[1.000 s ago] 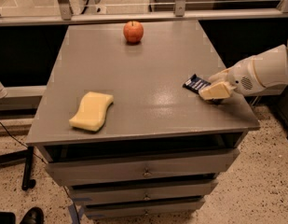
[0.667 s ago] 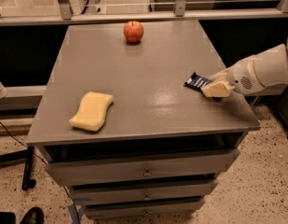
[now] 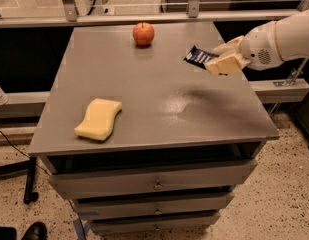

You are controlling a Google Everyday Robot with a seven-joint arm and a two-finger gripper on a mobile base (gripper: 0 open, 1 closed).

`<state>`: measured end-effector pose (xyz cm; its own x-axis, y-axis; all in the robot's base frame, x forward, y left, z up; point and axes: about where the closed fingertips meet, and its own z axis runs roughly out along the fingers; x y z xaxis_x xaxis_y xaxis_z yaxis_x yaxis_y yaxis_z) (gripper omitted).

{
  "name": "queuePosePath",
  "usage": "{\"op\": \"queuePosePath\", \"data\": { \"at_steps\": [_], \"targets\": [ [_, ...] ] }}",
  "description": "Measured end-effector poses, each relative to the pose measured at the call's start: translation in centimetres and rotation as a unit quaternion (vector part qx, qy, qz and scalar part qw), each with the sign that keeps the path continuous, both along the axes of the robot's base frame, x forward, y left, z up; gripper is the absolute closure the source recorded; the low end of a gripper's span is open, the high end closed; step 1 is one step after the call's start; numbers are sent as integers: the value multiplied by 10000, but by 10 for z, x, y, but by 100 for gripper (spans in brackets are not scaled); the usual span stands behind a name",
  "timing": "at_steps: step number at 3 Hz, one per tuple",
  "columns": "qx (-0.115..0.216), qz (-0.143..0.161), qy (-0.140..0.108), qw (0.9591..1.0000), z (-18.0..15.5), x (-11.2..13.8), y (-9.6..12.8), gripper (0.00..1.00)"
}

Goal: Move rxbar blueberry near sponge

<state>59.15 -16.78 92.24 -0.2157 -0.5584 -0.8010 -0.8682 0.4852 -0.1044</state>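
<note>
Rxbar blueberry [image 3: 198, 57] has gone up. A second ago it lay on the gray table [image 3: 159, 129] near the right edge; now it hangs in the air, higher and farther back, with a dark shadow [image 3: 206, 95] under it. The gripper [image 3: 214, 62] is at the right side, above the table, its fingers pinched on one end of the bar. So the pick-up looks done, and the carry can start. The bar is small, flat and dark blue with white letters. The yellow sponge [image 3: 99, 119] is far off at the front left, and the apple [image 3: 143, 33] sits at the back.
</note>
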Motion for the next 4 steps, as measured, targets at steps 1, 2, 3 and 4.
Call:
{"op": "queuePosePath", "data": {
  "at_steps": [1,2,3,4],
  "targets": [
    [0,1,0,10000,0,0,0,100],
    [-67,158,-63,9998,0,1,11,100],
    [-219,583,-200,9979,-6,7,47,100],
    [-381,1126,-250,9926,-22,14,88,100]
  ]
}}
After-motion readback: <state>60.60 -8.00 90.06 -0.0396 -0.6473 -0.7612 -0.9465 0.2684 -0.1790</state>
